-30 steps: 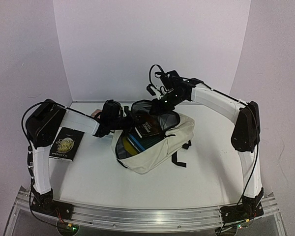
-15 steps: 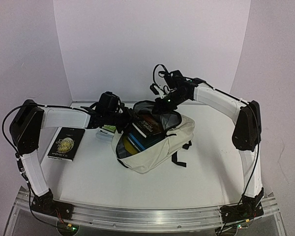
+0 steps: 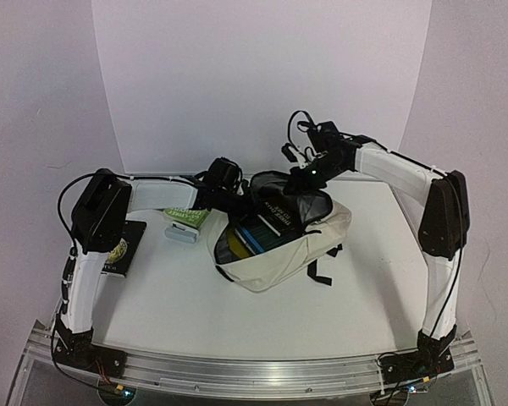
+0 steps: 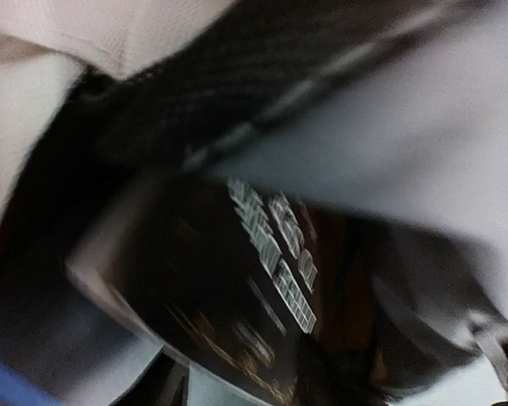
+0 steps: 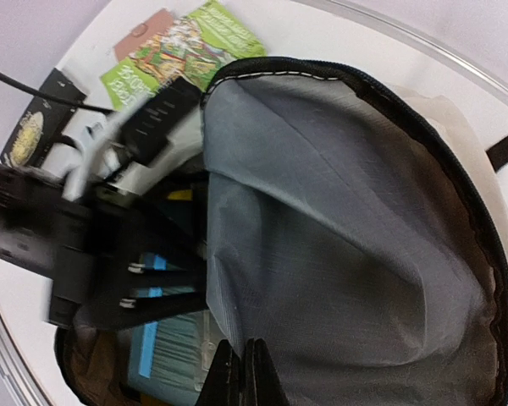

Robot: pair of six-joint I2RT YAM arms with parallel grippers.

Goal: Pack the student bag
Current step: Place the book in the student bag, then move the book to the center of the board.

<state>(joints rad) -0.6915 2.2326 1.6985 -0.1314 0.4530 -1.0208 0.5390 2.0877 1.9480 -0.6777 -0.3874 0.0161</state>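
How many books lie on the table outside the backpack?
2 for sure: a green book left of the backpack's opening, and a black book farther left, partly hidden by the left arm. A pale item beside the green one may be a third.

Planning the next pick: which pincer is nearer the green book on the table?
Left. The left pincer is at the mouth of the bag, just beside the green book; the right pincer pinches the far rim, across the opening from it.

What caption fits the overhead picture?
Right gripper holds the student bag open at its rim while left gripper reaches among packed books; green book and dark book lie outside.
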